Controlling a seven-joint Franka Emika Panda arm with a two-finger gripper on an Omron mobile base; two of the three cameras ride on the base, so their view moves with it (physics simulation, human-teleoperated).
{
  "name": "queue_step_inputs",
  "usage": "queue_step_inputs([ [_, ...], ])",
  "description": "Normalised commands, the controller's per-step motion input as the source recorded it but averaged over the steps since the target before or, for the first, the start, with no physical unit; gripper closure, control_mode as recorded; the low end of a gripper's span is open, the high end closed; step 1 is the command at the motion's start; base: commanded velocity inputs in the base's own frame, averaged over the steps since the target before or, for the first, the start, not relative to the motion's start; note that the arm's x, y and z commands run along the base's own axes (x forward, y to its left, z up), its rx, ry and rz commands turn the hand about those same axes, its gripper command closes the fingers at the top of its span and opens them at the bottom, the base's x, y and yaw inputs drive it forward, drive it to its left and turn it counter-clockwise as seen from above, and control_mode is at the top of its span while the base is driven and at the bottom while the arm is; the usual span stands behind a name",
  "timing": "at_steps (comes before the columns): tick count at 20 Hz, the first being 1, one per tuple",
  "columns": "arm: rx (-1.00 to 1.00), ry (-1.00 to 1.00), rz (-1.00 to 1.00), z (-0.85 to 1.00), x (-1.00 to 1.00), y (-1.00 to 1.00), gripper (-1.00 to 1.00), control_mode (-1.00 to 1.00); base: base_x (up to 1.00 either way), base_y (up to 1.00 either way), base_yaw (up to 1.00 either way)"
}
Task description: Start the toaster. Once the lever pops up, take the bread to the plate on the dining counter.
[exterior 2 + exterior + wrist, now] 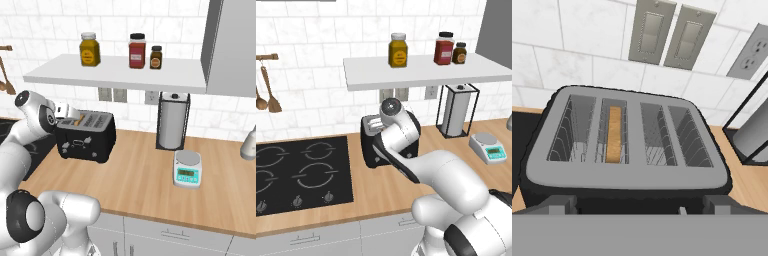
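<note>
Black toaster at counter's back edge, bread in second slot, gripper above, fully open, empty.

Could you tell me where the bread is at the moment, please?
The bread stands upright in the toaster, in the second slot from the left in the hand view, on the wood worktop below the wall switches.

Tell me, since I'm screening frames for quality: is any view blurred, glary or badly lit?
Hand view: sharp, evenly lit, bread clear inside the toaster. Left base view: soft, arm hides most of the toaster. Right base view: even light, no glare.
</note>
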Motion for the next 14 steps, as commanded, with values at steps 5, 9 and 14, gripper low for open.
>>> queue_step_inputs([
  [5,0.0,0.0,0.0,0.0,0.0,0.0,-1.0,-1.0,0.0,0.0,0.0],
  [9,0.0,0.0,0.0,0.0,0.0,0.0,-1.0,-1.0,0.0,0.0,0.0],
  [14,0.0,0.0,0.0,0.0,0.0,0.0,-1.0,-1.0,0.0,0.0,0.0],
])
